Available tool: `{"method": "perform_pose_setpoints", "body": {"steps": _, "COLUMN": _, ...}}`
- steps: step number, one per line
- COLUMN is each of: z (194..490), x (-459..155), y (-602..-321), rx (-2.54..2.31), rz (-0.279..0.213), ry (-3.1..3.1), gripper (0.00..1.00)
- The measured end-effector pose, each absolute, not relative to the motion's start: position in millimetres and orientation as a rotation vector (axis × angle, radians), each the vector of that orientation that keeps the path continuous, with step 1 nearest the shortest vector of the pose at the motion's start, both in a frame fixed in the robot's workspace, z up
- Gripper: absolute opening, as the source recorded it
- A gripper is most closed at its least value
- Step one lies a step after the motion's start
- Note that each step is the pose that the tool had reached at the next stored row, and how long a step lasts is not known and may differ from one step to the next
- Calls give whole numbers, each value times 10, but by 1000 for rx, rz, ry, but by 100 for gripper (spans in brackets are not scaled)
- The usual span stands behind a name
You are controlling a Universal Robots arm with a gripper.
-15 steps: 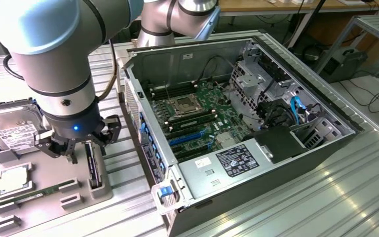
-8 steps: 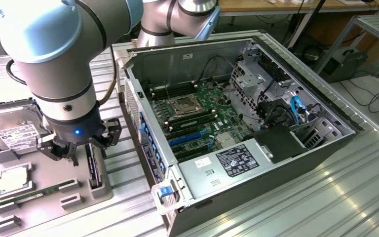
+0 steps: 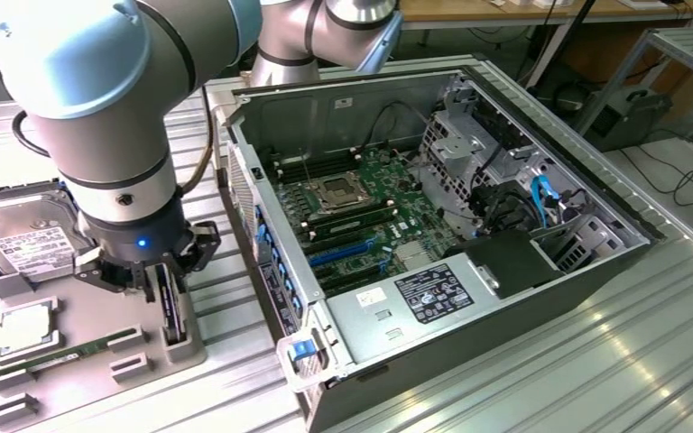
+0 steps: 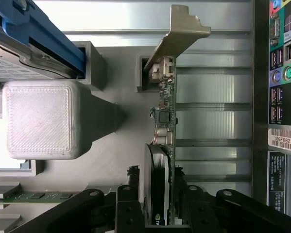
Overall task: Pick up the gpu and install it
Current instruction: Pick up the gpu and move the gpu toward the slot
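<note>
While the arm hangs over the grey parts tray at the exterior view's left, the gripper is down at the gpu, w/ one finger on each side of the card. Gpu stands on its long edge in a slot along the tray's right side, i.e. the side nearest the open PC case.

Wrist view: gripper straddles the gpu, dark cooler side toward one finger, green board side toward the other. Silver bracket is at the end away from the gripper, its foot by a tray slot. Fingers are still open around the card, so no grip yet.

Also on the tray, left of the gpu: hard drive at the far end, cpu nearer, memory stick nearest.

Case lies on its side on the ribbed metal tabletop, motherboard facing up, just to the exterior view's right of the tray.
</note>
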State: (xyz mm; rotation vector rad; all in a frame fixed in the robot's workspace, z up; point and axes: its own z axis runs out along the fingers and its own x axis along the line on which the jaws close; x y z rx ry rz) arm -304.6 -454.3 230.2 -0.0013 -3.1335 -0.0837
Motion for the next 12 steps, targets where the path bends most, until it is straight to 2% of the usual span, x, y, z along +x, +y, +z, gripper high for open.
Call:
{"method": "perform_pose_setpoints", "body": {"steps": 6, "z": 2274, "x": -3046, "y": -4543, "rx": -1, "rz": -83, "ry": -3133, "gripper": 39}}
{"method": "perform_pose_setpoints", "body": {"steps": 7, "z": 2273, "x": -3046, "y": -4543, "rx": -1, "rz": -84, "ry": -3133, "gripper": 38}}
{"method": "perform_pose_setpoints", "body": {"steps": 8, "z": 2272, "x": -3046, "y": -4543, "rx": -1, "rz": -84, "ry": -3133, "gripper": 31}}
{"method": "perform_pose_setpoints", "body": {"steps": 12, "z": 2270, "x": -3046, "y": -4543, "rx": -1, "rz": -84, "ry": -3133, "gripper": 27}}
